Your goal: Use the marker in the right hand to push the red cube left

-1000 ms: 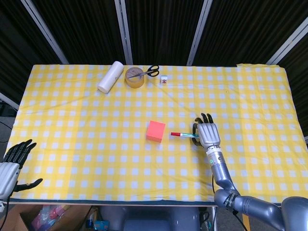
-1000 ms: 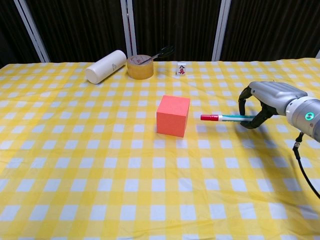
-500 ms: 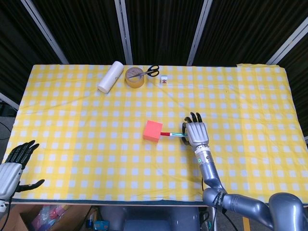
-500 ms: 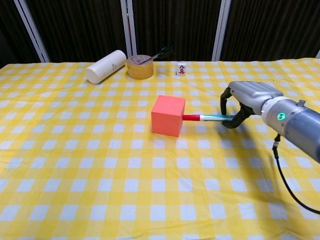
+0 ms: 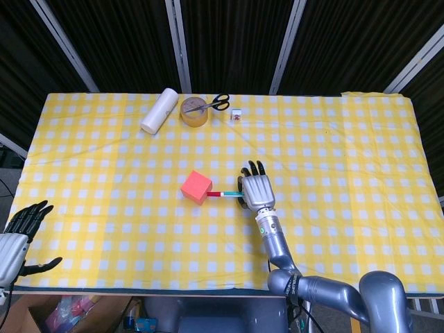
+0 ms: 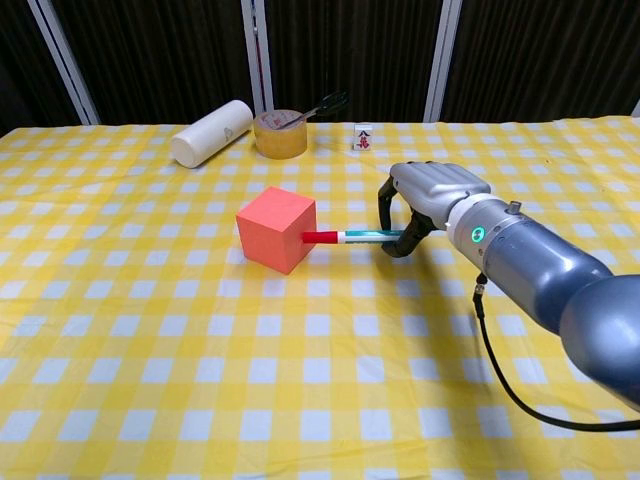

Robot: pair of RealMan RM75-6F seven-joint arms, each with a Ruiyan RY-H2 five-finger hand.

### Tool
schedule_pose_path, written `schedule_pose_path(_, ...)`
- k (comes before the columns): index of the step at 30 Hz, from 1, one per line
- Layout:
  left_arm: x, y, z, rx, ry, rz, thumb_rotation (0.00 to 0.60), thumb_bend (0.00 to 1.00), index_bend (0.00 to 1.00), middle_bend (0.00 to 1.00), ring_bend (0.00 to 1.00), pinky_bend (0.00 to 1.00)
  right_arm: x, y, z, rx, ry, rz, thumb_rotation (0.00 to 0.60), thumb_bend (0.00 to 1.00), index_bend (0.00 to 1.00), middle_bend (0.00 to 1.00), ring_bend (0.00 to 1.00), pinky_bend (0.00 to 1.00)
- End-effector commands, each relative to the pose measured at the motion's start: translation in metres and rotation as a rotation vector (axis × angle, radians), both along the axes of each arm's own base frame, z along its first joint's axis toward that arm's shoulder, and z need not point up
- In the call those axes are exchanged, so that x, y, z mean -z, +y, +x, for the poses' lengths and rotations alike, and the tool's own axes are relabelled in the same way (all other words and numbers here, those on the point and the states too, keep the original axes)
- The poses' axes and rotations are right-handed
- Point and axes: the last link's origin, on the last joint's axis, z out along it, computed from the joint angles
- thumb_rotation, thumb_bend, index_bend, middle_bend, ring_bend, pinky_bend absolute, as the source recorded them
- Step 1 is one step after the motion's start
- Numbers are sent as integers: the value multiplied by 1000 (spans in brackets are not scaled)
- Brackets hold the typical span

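Head view: red foam cube near the middle of the yellow-and-white checked tablecloth, turned corner-on. Just to its right, silver right hand, fingers curled around a slim teal marker with a red cap; cap tip touching the cube's right face, fingers themselves apart from the cube. At the near-left corner, left hand off the cloth, fingers spread, holding nothing. Along the far edge: white paper roll, brown tape ring with black-handled scissors across it, small white tile.

Chest view: marker level, pinched between thumb and dark fingers of the right hand; cube left of them.
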Motion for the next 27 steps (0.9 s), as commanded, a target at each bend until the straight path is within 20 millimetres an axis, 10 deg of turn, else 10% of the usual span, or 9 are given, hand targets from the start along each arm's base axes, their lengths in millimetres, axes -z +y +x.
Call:
schedule_pose_path(1,0,0,0,-2,0,-1,600,0,0,0,0,0,-1,1,0,5,1,-8,600,455,640,262,59,11)
schedule_pose_path(12,-1,-1,0,-8,-9,-1,600,0,0,0,0,0,-8,18,-14,112,-11,-16,600,456,640,262,59,11)
schedule_pose_path(27,-3,-1,1,7,-27,-5,600,0,0,0,0,0,-1,36,17,226,-115,-23,600,470,640,262,59,11)
